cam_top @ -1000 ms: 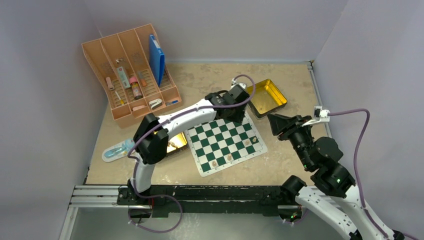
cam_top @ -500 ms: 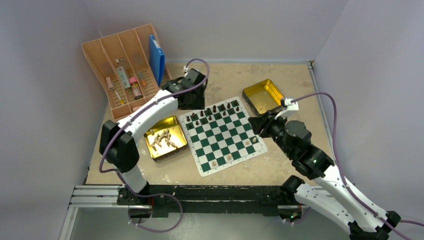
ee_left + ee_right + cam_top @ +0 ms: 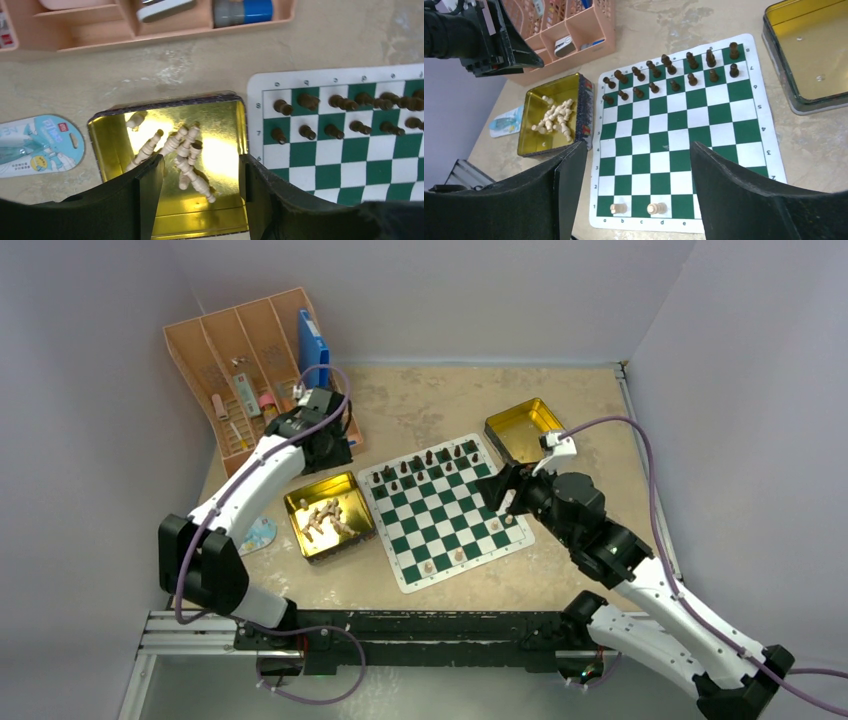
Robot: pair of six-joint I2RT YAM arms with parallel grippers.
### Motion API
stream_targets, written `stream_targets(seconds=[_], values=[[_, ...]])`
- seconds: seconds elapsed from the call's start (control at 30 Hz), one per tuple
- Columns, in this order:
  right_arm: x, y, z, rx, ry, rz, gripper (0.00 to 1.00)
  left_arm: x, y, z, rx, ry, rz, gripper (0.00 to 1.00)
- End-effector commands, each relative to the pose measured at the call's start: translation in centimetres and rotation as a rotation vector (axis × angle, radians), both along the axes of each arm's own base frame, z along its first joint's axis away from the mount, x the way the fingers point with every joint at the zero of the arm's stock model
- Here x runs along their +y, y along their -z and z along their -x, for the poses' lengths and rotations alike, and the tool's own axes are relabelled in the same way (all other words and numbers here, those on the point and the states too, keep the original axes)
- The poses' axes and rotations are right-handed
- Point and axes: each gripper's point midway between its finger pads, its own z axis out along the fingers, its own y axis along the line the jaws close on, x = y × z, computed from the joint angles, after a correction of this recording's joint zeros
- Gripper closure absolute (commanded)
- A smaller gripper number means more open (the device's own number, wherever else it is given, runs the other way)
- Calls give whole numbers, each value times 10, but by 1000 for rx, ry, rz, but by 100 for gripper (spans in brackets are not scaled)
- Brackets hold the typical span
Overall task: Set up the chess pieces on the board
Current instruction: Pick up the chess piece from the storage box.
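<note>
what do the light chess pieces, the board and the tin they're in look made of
Light chess pieces: probably unvarnished wood, pale matte tan with turned shapes; could be plastic.
Board: likely a flexible vinyl or printed mat, lying thin and flat with rounded corners.
Tin: metal, glossy gold inside, throwing bright reflections.

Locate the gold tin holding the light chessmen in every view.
Top external: gold tin left of centre, beside the board.
Left wrist: tin lower centre, board to its right.
Right wrist: tin left of centre, board to its right.
Shared landmark: the board's border alongside the tin.
</note>
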Motion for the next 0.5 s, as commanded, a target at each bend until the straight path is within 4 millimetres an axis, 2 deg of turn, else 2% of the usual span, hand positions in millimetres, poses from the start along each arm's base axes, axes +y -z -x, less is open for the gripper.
stream_targets(seconds=[0.0, 0.23, 0.47], values=[[13, -30, 3, -76, -65, -77, 20, 30, -6, 8, -58, -118, 13, 44], [19, -26, 3, -76, -102, -46, 6, 59, 3, 17, -70, -204, 48, 46], [24, -23, 1, -83, -124, -51, 5, 76, 27, 15, -23, -236, 41, 50]])
